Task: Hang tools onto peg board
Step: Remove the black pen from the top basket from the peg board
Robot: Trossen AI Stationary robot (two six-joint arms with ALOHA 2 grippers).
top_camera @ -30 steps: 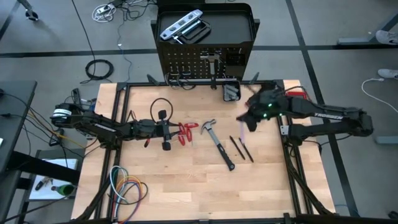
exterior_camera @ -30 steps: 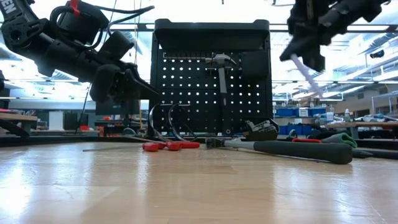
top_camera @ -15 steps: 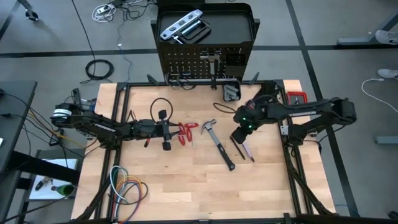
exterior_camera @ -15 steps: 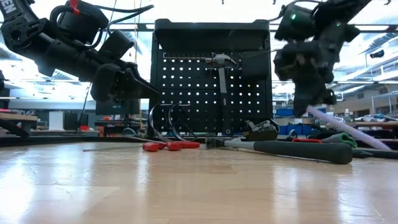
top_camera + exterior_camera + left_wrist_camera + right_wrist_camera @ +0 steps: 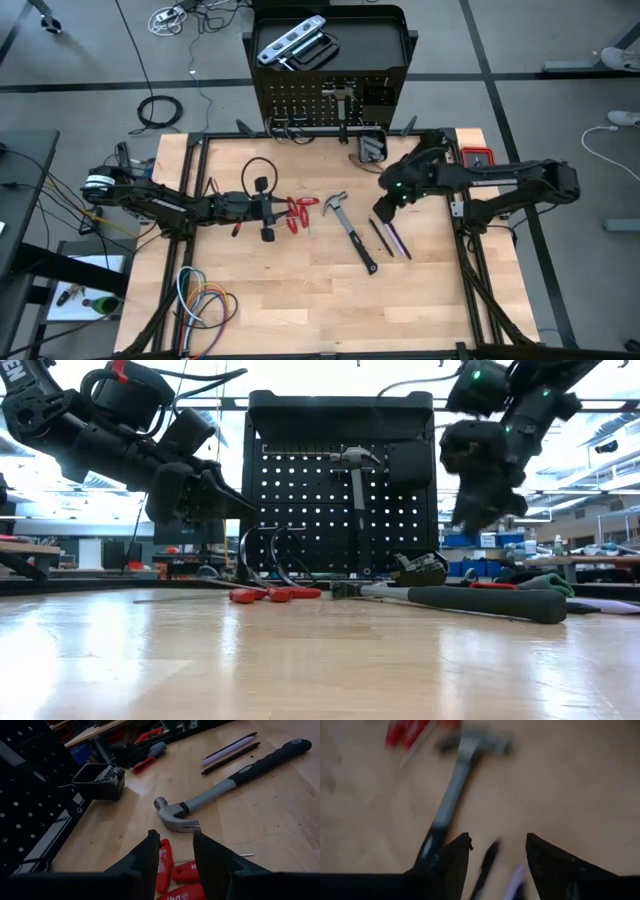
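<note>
The black peg board [image 5: 330,100] stands upright at the table's far edge, with one hammer [image 5: 355,485] hanging on it. A silver level [image 5: 290,42] lies in its top tray. On the table lie a second hammer [image 5: 350,230], red-handled hex keys [image 5: 302,212], two dark screwdrivers [image 5: 381,236] and a lilac one [image 5: 397,240]. My right gripper [image 5: 384,212] hovers open just above the screwdrivers, tipped downward, and the lilac shaft [image 5: 516,882] shows below its fingers. My left gripper [image 5: 280,210] hangs open above the hex keys' handles [image 5: 167,870], clear of the table.
A small black box [image 5: 372,148] sits at the peg board's foot. Coiled coloured cables [image 5: 205,305] lie at the near left corner. A red tool [image 5: 475,157] rests at the far right edge. Bare wood spreads across the near half of the table.
My right gripper has come down toward the table, tipping its fingers downward. It carried the lilac screwdriver and has let it go. That tool now lies flat beside the dark screwdrivers.
</note>
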